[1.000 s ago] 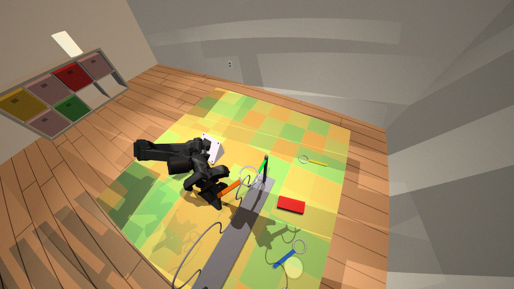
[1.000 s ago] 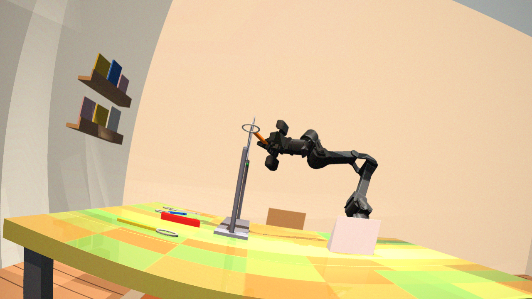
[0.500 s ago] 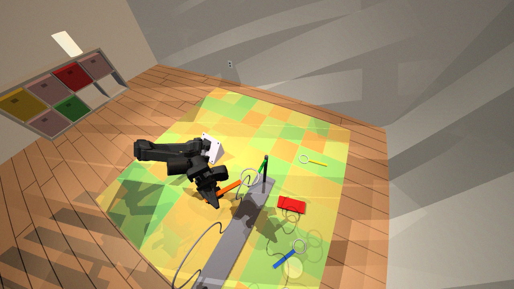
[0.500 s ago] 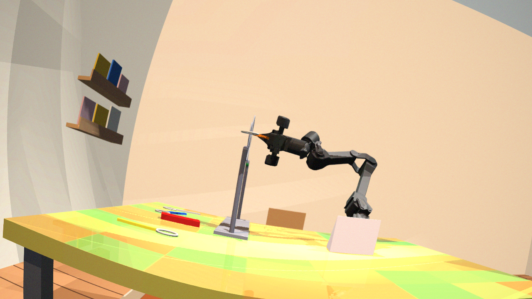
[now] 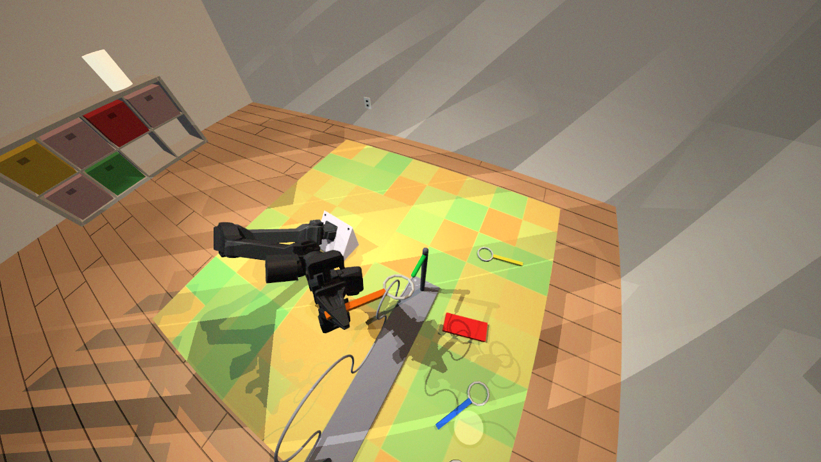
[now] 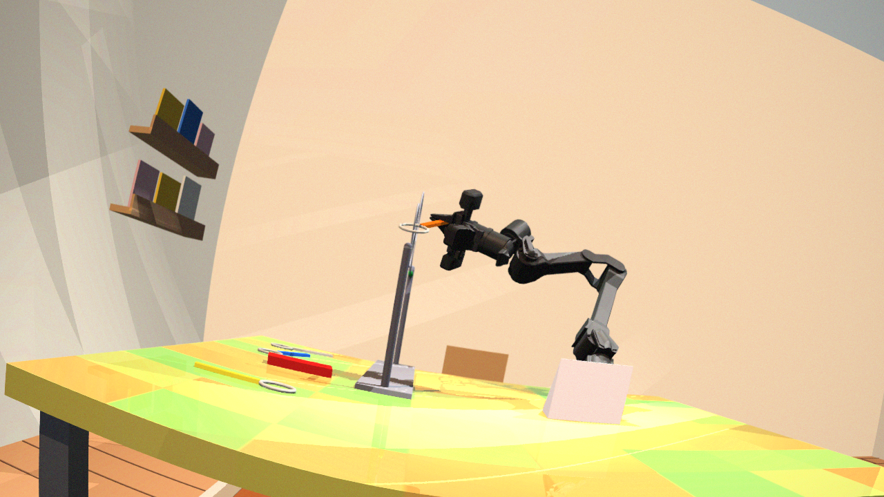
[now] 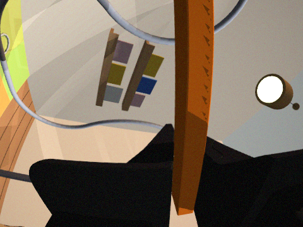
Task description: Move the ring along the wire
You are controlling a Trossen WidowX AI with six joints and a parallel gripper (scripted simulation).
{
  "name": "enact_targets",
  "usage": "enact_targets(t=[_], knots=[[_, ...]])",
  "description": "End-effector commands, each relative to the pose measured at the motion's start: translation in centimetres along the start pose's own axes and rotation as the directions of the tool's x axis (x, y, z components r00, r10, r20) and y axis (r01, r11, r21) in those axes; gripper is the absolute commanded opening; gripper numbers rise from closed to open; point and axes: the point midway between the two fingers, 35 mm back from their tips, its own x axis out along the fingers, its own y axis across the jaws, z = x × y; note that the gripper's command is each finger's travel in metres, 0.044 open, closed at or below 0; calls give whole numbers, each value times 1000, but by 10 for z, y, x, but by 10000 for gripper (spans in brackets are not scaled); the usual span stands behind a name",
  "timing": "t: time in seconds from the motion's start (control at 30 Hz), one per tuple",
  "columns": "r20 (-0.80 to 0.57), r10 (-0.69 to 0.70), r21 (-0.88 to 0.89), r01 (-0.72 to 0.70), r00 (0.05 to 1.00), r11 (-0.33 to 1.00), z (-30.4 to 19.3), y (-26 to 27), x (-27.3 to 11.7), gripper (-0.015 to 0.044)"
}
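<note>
My gripper (image 5: 342, 320) (image 6: 437, 223) (image 7: 173, 130) is shut on the orange handle (image 5: 367, 299) (image 7: 197, 79), high above the table. The pale ring (image 5: 397, 275) (image 6: 412, 231) on its end lies nearly level in the exterior view. The grey wire (image 5: 347, 356) (image 6: 418, 212) (image 7: 72, 127) appears to pass through it; whether they touch I cannot tell. The ring is out of the wrist view. The green part (image 5: 418, 265) (image 6: 411, 272) is beside a dark post (image 5: 424, 269) (image 6: 396, 321), and the ring is off it, on the grey side. The other green part is not clearly visible.
The posts stand on a long grey base (image 5: 355, 402). Beyond it lie a red block (image 5: 465, 326) (image 6: 299, 364), a ring with a yellow handle (image 5: 508, 259) (image 6: 228, 373) and one with a blue handle (image 5: 453, 413). Grey wire bends close around my fingers in the wrist view.
</note>
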Motion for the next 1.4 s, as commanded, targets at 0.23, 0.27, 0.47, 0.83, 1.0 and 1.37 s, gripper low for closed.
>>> enact_targets(t=[0.23, 0.27, 0.47, 0.83, 1.0, 1.37], knots=[[1, -31, -54, 31, 1000, 998, -4, 4, 1, -150], [1, -28, -49, 28, 1000, 998, -4, 6, 0, -150], [-8, 1, 4, -1, 1000, 1000, -5, 19, -1, -150], [-23, 98, 174, -93, 995, 980, -3, 50, -6, -150], [-24, 156, 274, -144, 987, 951, 1, 67, -11, -150], [-5, 278, 476, -242, 961, 845, 16, 101, -23, -150]])
